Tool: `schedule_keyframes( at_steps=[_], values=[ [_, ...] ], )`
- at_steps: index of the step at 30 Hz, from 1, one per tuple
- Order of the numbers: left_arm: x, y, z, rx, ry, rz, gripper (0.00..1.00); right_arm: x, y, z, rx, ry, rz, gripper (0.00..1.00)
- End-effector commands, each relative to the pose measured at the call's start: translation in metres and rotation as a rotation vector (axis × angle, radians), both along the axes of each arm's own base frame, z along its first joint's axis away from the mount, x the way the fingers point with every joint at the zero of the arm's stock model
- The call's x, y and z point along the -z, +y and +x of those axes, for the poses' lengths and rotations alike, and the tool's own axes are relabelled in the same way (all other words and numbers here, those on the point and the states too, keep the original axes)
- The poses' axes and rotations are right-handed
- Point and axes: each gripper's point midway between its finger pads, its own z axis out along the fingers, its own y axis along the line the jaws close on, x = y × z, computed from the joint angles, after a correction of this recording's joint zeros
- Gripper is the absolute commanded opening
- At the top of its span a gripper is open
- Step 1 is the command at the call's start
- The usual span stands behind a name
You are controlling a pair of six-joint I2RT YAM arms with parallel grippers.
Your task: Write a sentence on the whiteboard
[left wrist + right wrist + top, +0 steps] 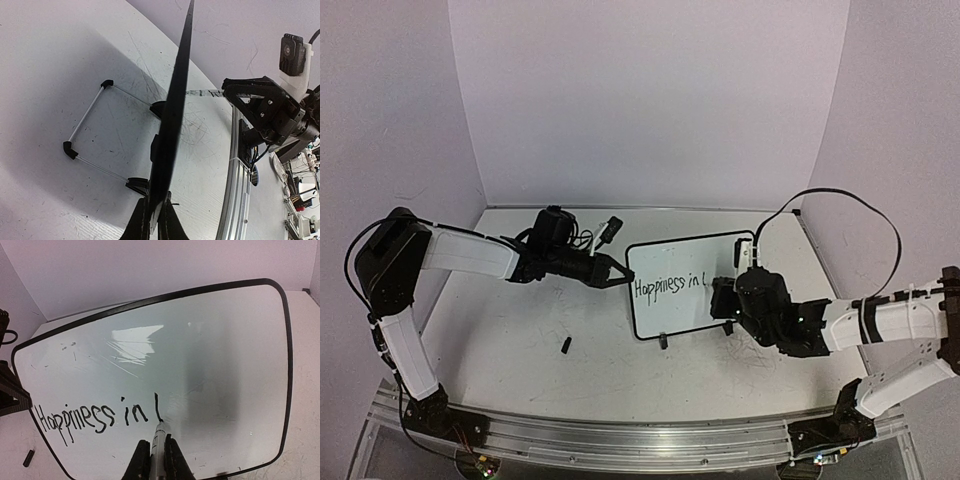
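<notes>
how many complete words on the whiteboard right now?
2 on the whiteboard: "Happiness" at the row's left, "in" just right of it. A lone vertical stroke follows at the marker tip; nothing looks hidden.

This is a robotics lab, set up as a test cell. Plain pale panels [650,100] wall in a white table [510,340] on its left, far and right sides. A left arm [470,255] and a right arm [880,320] are bolted to an aluminium rail [620,437] along the near edge, with a bare cable [830,190] looping over the right one. The tabletop is scratched grey, and past the rail lies a clutter [300,180] of wires and gear.
</notes>
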Motion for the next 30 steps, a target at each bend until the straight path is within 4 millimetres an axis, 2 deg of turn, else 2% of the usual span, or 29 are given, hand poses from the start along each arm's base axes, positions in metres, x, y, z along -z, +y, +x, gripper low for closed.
schedule_keyframes(
  at_steps=[1,6,12,24,30],
  values=[
    [-0.01,-0.004,-0.012,0.03,0.011,0.009,0.0,-0.021,-0.01,0.001,0.036,-0.041,0.012,0.0],
    [-0.011,-0.004,-0.012,0.031,0.01,0.007,0.0,-0.037,0.005,0.002,-0.024,-0.067,0.06,0.0],
    [-0.012,-0.003,-0.013,0.03,0.007,0.008,0.0,-0.032,0.019,0.005,-0.059,-0.062,0.064,0.0],
    [-0.013,-0.004,-0.013,0.031,0.005,0.005,0.0,-0.035,0.013,0.012,-0.007,-0.086,0.043,0.0],
    [-0.012,-0.004,-0.013,0.032,0.007,0.006,0.0,-0.028,0.004,0.012,0.033,-0.076,0.006,0.0]
  ],
)
